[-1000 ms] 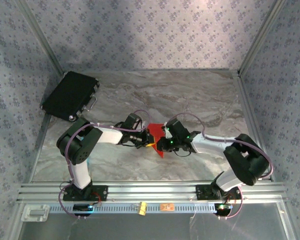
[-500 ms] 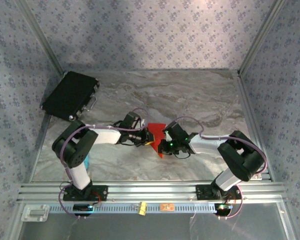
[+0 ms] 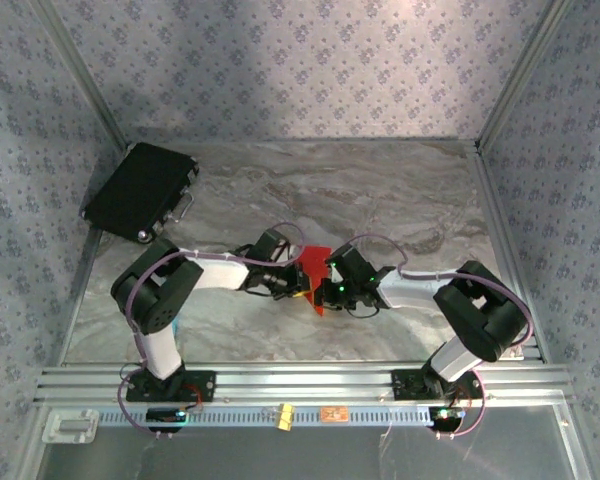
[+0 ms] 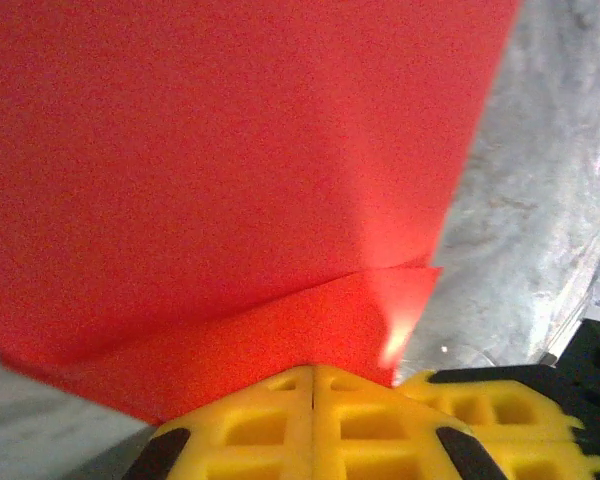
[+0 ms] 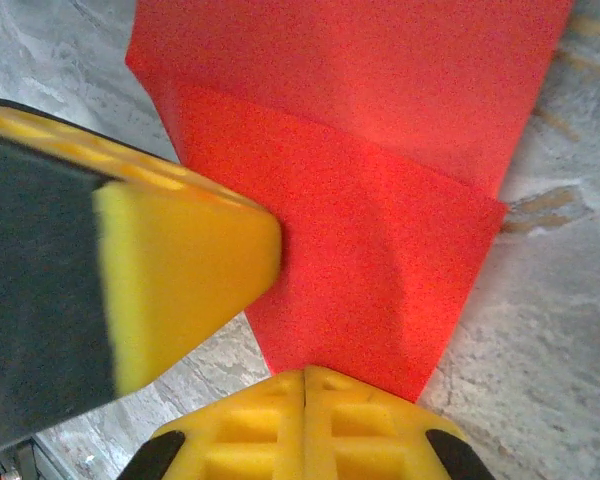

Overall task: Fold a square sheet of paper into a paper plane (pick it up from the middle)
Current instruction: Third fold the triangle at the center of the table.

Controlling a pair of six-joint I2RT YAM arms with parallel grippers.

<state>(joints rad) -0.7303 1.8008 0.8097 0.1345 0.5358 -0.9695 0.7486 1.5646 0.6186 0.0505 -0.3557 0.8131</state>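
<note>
The square sheet of paper (image 3: 316,262), smooth bright red with creased overlapping layers, lay at the middle of the marbled table (image 3: 400,190), with bare surface open beyond its far edge. The left fingers (image 4: 298,400) and right fingers (image 5: 292,400), yellow and ribbed, were closed, tips against its edges. The arms hid its sides from above.

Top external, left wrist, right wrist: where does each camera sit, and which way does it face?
Top external: above and behind the arm bases, looking down at the table, the black case, and the left gripper and right gripper meeting at the red paper.
Left wrist: behind the left gripper, looking along its shut yellow fingers at the paper.
Right wrist: behind the right gripper, looking along its shut fingers; the left gripper's finger shows at left.
Shared: all three show the red paper and the table.
</note>
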